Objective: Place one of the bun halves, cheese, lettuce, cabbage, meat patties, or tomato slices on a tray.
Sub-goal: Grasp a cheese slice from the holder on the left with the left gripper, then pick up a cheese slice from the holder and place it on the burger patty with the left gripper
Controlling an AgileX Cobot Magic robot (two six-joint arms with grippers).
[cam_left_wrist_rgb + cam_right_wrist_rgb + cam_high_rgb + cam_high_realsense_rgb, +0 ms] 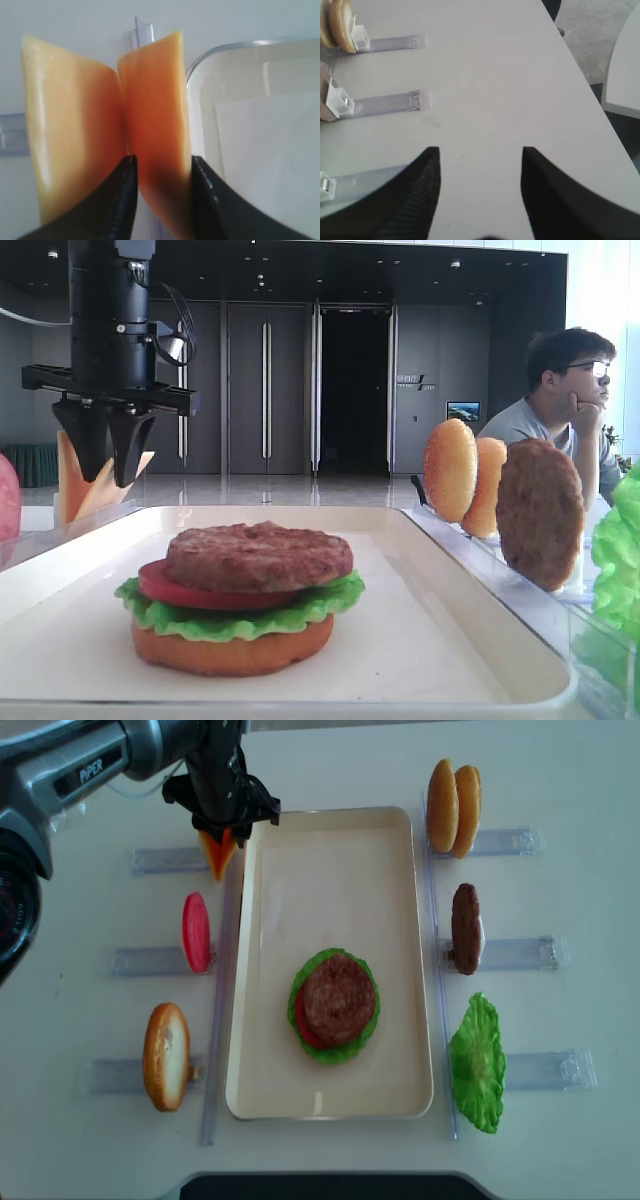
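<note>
1. Cheese [155,125], thin stiff orange-yellow slices standing upright in a clear plastic holder just beyond the far left corner of the large cream-white rimmed tray [330,850].
2. Straddled by the black left gripper [160,195], one slice between its two fingers [122,200]; full clamping not discernible.
3. Second paler cheese slice [70,140] just outside the fingers, fanned away from the first.
4. Right gripper [480,190] well off to the tray's right, jaws spread apart over bare white tabletop [495,75], nothing between them.
5. Stacked near the tray's middle: golden bun half [232,645], ruffled green lettuce [240,615], red tomato slice [200,592], rough brown patty [258,555] on top.
6. Left of the tray: upright red tomato disc [196,931] and bun half [166,1056].
7. Right of the tray: two buns [453,806], brown patty [466,927], green lettuce leaf [477,1063].
</note>
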